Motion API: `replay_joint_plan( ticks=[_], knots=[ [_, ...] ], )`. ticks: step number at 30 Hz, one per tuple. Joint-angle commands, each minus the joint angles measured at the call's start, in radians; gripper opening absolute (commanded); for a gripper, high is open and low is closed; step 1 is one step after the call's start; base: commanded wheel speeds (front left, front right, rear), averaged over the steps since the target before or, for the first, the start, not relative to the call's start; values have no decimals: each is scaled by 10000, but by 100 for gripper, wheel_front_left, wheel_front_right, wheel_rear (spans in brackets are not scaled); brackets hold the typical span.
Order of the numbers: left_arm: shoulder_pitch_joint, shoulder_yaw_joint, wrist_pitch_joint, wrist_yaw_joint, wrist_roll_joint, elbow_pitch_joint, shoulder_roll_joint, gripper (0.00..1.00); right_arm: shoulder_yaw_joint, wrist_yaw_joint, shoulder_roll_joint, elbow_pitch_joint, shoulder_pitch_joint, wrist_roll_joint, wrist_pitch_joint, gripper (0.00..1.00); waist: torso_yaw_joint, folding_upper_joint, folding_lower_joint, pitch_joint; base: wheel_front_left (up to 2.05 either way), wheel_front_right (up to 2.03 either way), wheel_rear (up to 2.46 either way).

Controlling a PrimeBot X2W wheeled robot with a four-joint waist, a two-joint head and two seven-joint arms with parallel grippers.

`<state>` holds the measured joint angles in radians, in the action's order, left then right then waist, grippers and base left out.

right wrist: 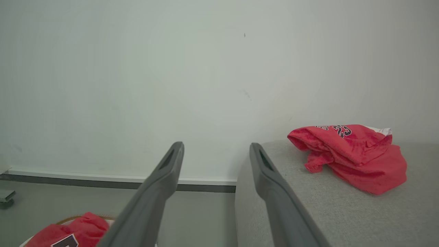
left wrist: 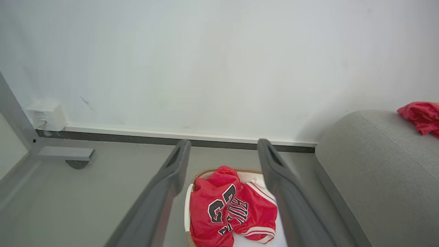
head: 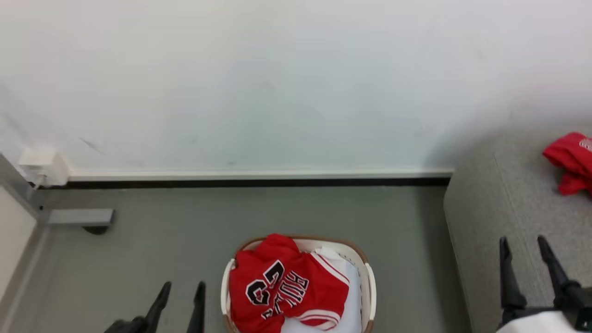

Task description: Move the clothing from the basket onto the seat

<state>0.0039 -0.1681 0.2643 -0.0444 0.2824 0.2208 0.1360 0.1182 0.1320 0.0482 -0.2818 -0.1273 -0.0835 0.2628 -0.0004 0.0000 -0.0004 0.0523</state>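
A red jersey [head: 286, 282] lies crumpled in the basket [head: 371, 286] on the floor [head: 277, 212], beside the grey seat [head: 499, 208], where another red garment [head: 571, 162] lies. The left jaws hang released, empty, beside the basket; the right jaws, likewise released, above the seat.

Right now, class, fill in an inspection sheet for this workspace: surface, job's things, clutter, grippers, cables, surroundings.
Surface: grey floor; laundry basket stands on it.
Job's things: red jersey crumpled in the laundry basket; second red garment lying on the grey sofa.
Clutter: nothing seen.
Grippers: left gripper open beside the basket; right gripper open over the sofa; both empty.
Cables: short cord at the white wall box.
Surroundings: white wall, skirting board, white wall box, grey frame foot at left.
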Motion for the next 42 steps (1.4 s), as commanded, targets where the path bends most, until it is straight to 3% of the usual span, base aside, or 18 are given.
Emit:
replay_joint_plan(
  ticks=[1, 11, 29, 36, 42],
  knots=[
    [277, 231, 2, -74, -192, -7, -81, 100, -116, -25, 51, 98, 310, -195, 28, 100, 242, 0, 4, -356, 0, 0, 0],
    [1095, 1420, 3, -543, -901, -248, -647, 100, -1171, -25, 45, -262, 1240, -896, 29, 100, 255, 0, 4, -876, 0, 0, 0],
    [945, 1507, 3, -850, -1153, -186, -833, 100, -1417, -25, 41, -242, 1064, -1106, 29, 100, 84, 0, 4, -614, 0, 0, 0],
    [-43, 1037, 3, -869, -1236, -228, -815, 100, -1375, -25, 38, 163, 417, -847, 17, 100, -95, 0, 4, 849, 0, 0, 0],
    [-1806, 40, 3, -845, -1121, 297, -243, 100, -1286, -25, 38, 743, -670, -726, 12, 100, -214, 0, 4, 2946, 0, 0, 0]
  ],
)
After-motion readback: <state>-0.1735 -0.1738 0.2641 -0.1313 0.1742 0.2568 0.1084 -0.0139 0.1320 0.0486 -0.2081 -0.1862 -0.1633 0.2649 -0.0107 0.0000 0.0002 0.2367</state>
